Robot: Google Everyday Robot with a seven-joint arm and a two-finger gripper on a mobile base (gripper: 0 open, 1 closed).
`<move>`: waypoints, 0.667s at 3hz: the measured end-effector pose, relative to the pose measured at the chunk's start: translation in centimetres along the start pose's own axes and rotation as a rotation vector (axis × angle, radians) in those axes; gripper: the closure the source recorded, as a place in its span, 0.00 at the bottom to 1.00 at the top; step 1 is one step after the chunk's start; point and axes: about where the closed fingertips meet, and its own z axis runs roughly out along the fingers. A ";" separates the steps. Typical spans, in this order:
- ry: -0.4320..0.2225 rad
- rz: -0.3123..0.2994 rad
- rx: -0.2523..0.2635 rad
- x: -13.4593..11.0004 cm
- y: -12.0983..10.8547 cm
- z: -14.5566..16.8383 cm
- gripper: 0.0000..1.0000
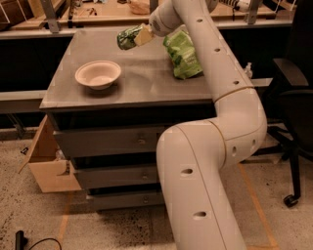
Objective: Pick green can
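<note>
The green can (126, 38) is tilted on its side in the air above the far part of the grey cabinet top (142, 80). My gripper (136, 36) is at the can's right end and is shut on it, with a beige finger (144, 34) showing against the can. My white arm reaches in from the lower right and arcs over the cabinet. The can's far end is partly hidden by the gripper.
A white bowl (98, 74) sits on the cabinet top at the left. A crinkled light-green snack bag (182, 54) lies at the right, beside my arm. A workbench (102, 10) runs behind. An open cardboard box (49, 161) stands at the lower left, an office chair (293, 102) at the right.
</note>
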 end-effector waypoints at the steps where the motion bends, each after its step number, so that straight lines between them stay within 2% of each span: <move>1: -0.070 -0.004 -0.034 -0.3 -1.1 -4.4 1.00; 2: -0.169 -0.057 -0.134 -0.5 -0.4 -8.7 1.00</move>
